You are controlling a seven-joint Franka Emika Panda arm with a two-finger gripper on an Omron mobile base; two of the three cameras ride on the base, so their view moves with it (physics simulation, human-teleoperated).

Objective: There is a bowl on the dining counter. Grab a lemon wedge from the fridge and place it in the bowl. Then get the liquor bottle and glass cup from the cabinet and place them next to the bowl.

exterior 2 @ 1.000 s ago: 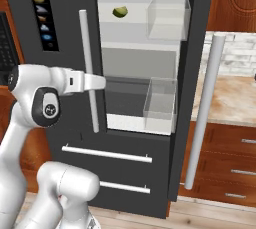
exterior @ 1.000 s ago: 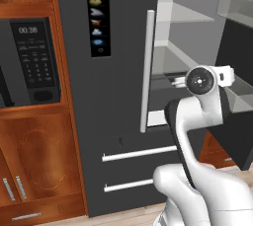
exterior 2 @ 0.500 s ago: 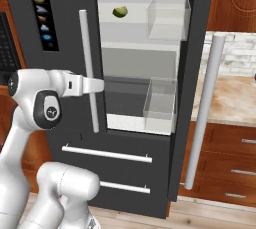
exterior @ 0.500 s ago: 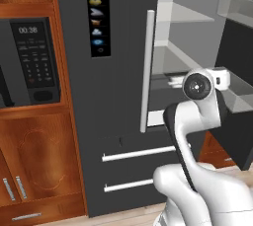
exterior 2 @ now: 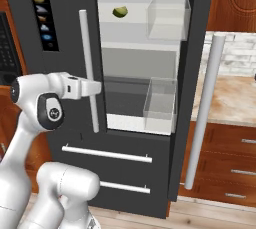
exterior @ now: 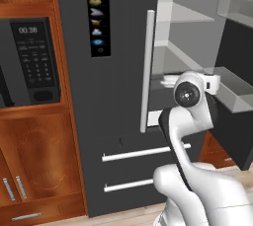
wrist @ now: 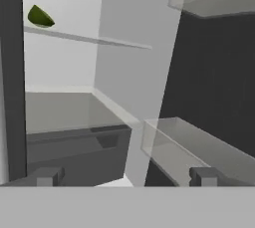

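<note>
Gripper [wrist: 127, 176] lower than before | fingers spread wide, empty | lemon wedge [exterior 2: 120, 12] unmoved

Lemon wedge [exterior 2: 120, 11] on fridge shelf [exterior 2: 137, 41]

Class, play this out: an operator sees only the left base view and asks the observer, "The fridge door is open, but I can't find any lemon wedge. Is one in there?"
Observer: Yes, the lemon wedge lies on the upper shelf, at its left end.
Operator: Is the gripper holding anything?
Observer: No, the gripper is open and empty, facing into the fridge.
Operator: Is it level with the wedge?
Observer: No, the wedge sits higher, up and left in the hand view.
</note>
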